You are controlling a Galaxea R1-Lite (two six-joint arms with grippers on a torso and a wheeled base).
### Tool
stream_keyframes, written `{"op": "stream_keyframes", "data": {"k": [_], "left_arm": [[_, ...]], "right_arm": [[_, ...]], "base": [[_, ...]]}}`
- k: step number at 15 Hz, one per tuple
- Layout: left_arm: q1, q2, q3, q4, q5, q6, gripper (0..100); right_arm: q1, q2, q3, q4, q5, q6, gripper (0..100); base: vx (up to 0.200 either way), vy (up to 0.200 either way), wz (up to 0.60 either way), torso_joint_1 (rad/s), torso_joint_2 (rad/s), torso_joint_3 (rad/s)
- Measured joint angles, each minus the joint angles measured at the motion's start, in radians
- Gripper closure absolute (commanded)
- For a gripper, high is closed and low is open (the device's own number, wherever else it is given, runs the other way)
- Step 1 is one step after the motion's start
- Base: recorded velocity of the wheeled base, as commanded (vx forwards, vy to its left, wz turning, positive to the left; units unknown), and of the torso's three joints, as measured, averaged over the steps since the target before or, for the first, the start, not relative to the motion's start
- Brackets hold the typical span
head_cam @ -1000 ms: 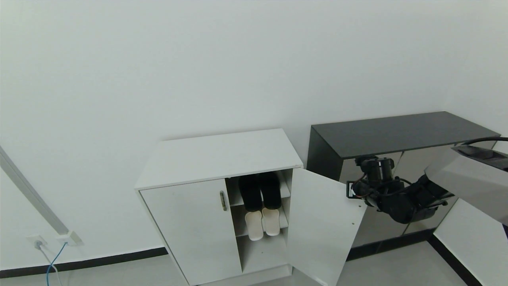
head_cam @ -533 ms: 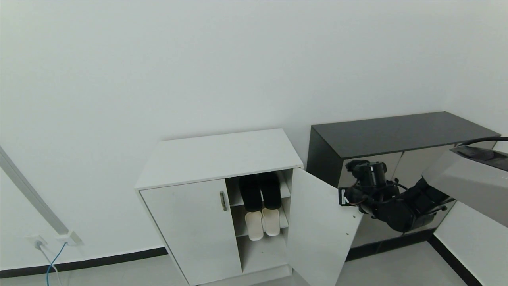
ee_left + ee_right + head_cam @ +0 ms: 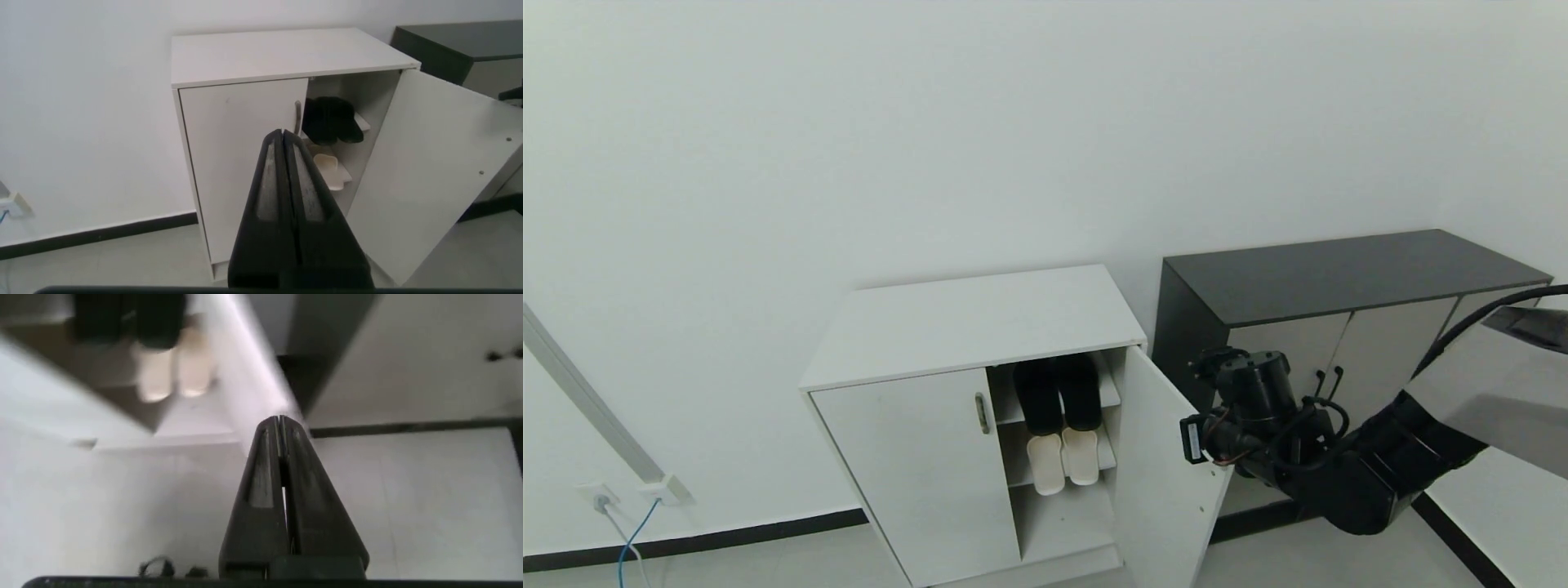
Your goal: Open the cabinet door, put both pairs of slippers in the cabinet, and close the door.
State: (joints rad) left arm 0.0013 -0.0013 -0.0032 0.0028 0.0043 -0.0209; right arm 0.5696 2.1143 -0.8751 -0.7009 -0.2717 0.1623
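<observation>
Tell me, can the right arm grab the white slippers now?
Probably not. The half-open cabinet door stands between the shut right gripper and the white slippers inside, so it would have to go around the door's edge.

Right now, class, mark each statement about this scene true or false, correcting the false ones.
1. The black slippers and white slippers both lie inside the cabinet. True.
2. The white slippers sit on a shelf above the black slippers. False: they sit on the shelf below.
3. The right door is fully shut. False: it stands open.
4. The left gripper is shut. True.
5. The right gripper holds a slipper. False: it is shut on nothing.
</observation>
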Motion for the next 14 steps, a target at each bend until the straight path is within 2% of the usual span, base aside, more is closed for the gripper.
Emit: {"op": "stream_keyframes", "data": {"k": [3, 6, 9, 14], "left_arm": [[0.000, 0.000, 0.000, 0.000, 0.000, 0.000, 100], [0.000, 0.000, 0.000, 0.000, 0.000, 0.000, 100], [0.000, 0.000, 0.000, 0.000, 0.000, 0.000, 100], [0.000, 0.000, 0.000, 0.000, 0.005, 0.000, 100]], "right_arm": [[0.029, -0.053, 0.024, 0.000, -0.004, -0.001, 100], [0.002, -0.057, 0.027, -0.002, -0.003, -0.001, 100], [-0.032, -0.012, 0.007, -0.003, 0.000, -0.001, 100], [-0.041, 0.091, -0.024, -0.023, 0.004, 0.009, 100]], "base": [[0.000, 0.000, 0.00, 0.000, 0.00, 0.000], [0.000, 0.000, 0.00, 0.000, 0.00, 0.000], [0.000, 0.000, 0.00, 0.000, 0.00, 0.000], [0.000, 0.000, 0.00, 0.000, 0.00, 0.000]]}}
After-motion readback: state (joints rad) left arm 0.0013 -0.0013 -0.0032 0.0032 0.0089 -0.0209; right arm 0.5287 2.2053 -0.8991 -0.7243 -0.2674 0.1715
